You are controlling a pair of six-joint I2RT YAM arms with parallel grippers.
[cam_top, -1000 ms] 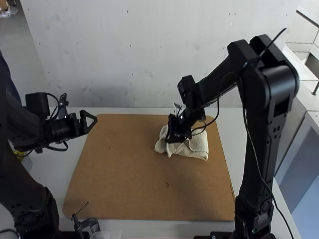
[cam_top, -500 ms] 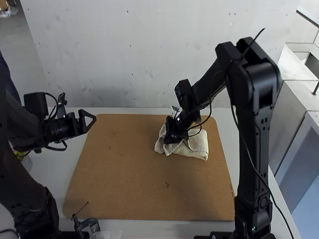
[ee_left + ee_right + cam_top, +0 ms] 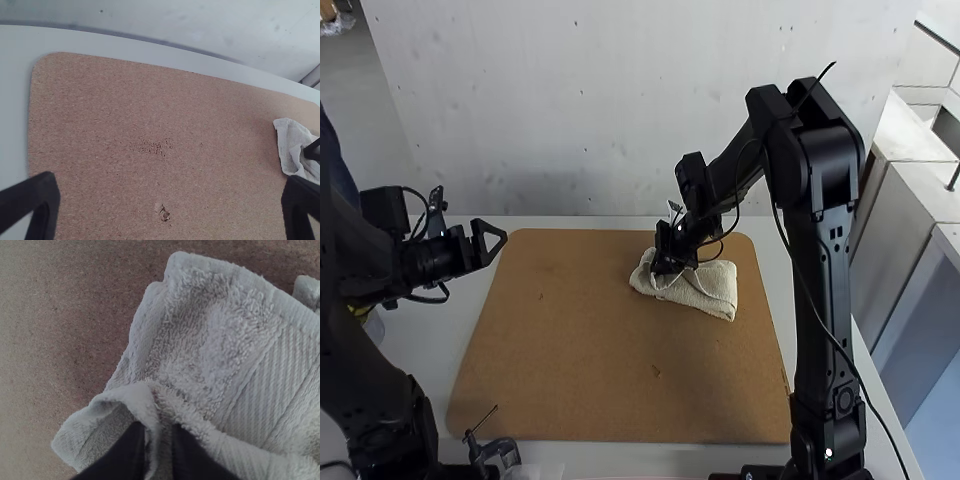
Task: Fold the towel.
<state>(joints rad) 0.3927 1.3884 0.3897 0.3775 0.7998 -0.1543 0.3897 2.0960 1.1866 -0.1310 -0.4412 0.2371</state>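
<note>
High view, towel (image 3: 705, 288) (rumpled) on board (image 3: 565, 350), fold in right tool (image 3: 665, 268)

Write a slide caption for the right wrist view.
Right tool pinching a raised fold of the rumpled, pale towel on the brown board.

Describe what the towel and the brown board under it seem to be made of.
Towel: probably cotton terry, soft and matte, from the looped pile beside a flatter ribbed band; a synthetic blend could look alike.

Board: some pressed material, fibreboard or cork, with a dull finish, judging by its fine speckled grain; I can't tell which.
</note>
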